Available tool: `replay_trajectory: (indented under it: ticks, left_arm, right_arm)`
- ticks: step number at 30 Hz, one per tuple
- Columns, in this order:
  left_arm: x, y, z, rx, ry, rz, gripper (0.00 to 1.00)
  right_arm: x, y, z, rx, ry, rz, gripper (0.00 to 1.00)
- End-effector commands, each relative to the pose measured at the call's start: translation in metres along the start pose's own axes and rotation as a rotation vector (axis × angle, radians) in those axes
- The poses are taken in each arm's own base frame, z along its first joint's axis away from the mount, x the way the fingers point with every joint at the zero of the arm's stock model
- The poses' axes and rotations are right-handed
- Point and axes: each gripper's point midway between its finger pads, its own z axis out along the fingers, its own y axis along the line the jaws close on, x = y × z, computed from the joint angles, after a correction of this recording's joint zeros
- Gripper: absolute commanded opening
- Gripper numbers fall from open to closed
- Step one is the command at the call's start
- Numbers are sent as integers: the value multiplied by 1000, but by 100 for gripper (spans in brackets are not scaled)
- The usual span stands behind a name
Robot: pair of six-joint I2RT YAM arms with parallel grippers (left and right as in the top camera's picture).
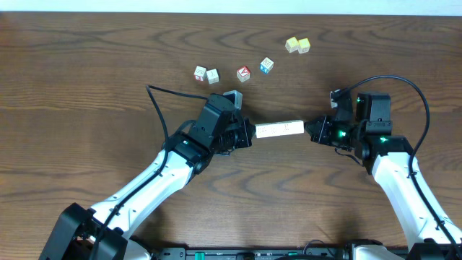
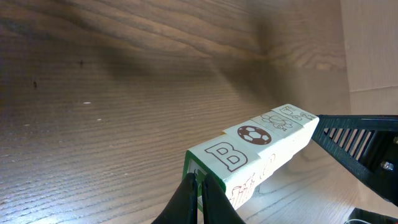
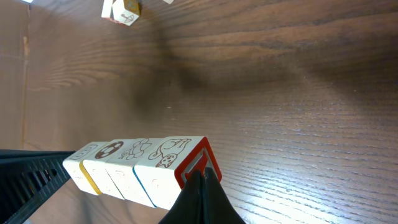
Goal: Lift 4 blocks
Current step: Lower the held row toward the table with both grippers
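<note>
While you look down from overhead, the four blocks (image 1: 279, 129) lie end to end as one short cream row near the middle of the table (image 1: 72, 72), running left to right between the two arms. Your left pincer (image 1: 250, 133) is clenched and its tip presses the row's left end; your right pincer (image 1: 310, 129) is clenched too and presses the right end, so the row is squeezed between them rather than gripped inside either one. Toward the far edge sit loose cubes: two pale cubes (image 1: 206, 74) side by side, a red-faced cube (image 1: 243, 74), a blue-faced cube (image 1: 266, 66), and two pale yellow cubes (image 1: 297, 45) touching each other, all well apart from the row. From the left wrist you see the closed fingers (image 2: 186, 202) meeting at the green-edged end of the blocks (image 2: 255, 152); the top faces show a letter B, a football and two fainter drawings, and the black body of the other arm closes off the far end. The row looks clear of the wood here, though you cannot tell for certain. From the right wrist the shut tip (image 3: 200, 183) bears on the red-framed end face of the blocks (image 3: 137, 168), with blue and yellow edges on blocks further along the row, and a dark shadow lies on the table beyond it.
</note>
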Motion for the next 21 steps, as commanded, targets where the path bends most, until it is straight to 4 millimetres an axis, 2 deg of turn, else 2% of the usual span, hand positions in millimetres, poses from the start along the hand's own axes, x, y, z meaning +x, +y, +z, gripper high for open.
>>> replay_trajectory:
  ticks: [1,11,21]
  left_arm:
    - [16,-36,3,124,80,24,7]
    - [14,-36,3,123,70,26,7]
    - [15,-26,9,84,72,15,7]
  right_arm:
    - [25,52,3,-218,117,-35,1]
    - [29,45,14,-203,148,-19,1]
    - [29,51,25,-218,153,-24,1]
